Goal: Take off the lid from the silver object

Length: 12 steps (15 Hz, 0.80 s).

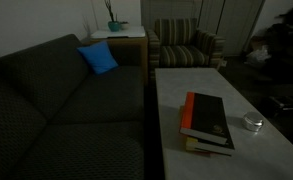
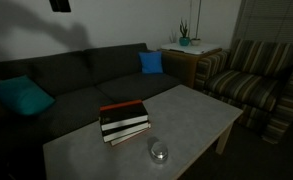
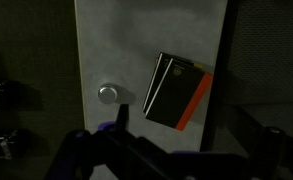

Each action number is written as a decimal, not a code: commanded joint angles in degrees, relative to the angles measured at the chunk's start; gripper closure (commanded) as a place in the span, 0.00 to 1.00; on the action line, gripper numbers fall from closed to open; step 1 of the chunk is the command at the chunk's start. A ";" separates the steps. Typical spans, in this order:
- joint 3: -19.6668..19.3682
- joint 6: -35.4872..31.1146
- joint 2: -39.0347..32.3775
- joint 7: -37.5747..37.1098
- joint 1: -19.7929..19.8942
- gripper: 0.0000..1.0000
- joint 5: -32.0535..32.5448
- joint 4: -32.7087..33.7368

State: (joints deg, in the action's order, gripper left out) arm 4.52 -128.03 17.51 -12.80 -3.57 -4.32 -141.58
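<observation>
The silver object (image 1: 252,124) sat on the pale worktop (image 1: 176,90) with the lid (image 1: 252,119) on top of it. In an exterior view it lay just beside the stack of books (image 1: 207,122), at the stack's 3 o'clock and not touching it. In an exterior view taken from another side, the tin (image 2: 159,152) was at 5 o'clock from the stack (image 2: 123,121), near the worktop's front edge. The top book was black with an orange strip.

In the wrist view the tin (image 3: 108,95) showed as a small bright disc at 9 o'clock from the books (image 3: 176,90). The end effector (image 3: 151,152) was a dark, blurred shape at 6 o'clock in that view. It was apart from the tin, its jaws spread wide and holding nothing.

A dark sofa (image 1: 66,100) ran along one long side of the worktop and carried a blue cushion (image 1: 98,58). A striped armchair (image 1: 186,45) stood past the worktop's far end.
</observation>
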 commanded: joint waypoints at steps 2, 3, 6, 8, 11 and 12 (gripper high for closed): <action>-3.05 -2.05 -9.38 0.52 3.30 0.00 0.34 5.93; -3.50 -1.85 -11.62 -0.03 3.72 0.00 0.49 7.36; -4.58 -1.99 -18.77 -0.78 4.24 0.00 -0.25 11.62; -5.13 -1.39 -23.29 1.40 4.11 0.00 -3.35 14.48; -5.04 -1.48 -22.55 1.73 3.83 0.00 -5.57 13.33; -5.05 -1.48 -24.11 2.67 3.93 0.00 -7.35 14.42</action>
State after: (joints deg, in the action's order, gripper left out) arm -0.53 -129.68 -6.72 -10.06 0.34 -11.79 -127.18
